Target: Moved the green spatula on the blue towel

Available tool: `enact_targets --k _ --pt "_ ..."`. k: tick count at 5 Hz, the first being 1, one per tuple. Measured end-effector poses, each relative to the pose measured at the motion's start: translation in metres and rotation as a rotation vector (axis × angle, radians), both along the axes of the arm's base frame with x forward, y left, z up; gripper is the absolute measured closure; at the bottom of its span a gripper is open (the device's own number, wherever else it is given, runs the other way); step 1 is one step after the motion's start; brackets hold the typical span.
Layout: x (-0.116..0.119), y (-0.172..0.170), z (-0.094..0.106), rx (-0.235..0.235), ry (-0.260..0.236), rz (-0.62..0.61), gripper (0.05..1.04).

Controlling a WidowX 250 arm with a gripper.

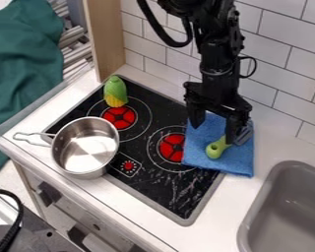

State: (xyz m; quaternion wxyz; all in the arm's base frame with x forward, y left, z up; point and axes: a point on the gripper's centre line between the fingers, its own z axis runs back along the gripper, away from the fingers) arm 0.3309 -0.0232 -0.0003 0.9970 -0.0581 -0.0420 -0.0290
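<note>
pot [86, 147] at stove's [150, 186] left edge | corn [115, 92] behind pot | spatula [216, 148] on towel [236, 165] | sink [253, 210] right

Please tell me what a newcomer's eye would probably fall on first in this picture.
Probably the shiny metal saucepan at the left edge of the black stovetop, with its two red burners. Next might come the bright blue towel across the stovetop's right side, with the green-handled spatula on it and the open black gripper over it. The green-and-yellow toy corn stands out near the stovetop's upper-left corner.
</note>
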Motion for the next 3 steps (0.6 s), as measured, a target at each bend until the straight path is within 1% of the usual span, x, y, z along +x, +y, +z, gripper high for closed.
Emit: enact_targets --k 1,2,3 --pt "-0.004 0.009 0.037 0.051 -0.033 -0.001 0.074" --pt "-0.016 0.031 0.047 0.093 -0.042 0.009 0.075" --pt "-0.021 0.044 0.046 0.090 -0.031 0.032 0.075"
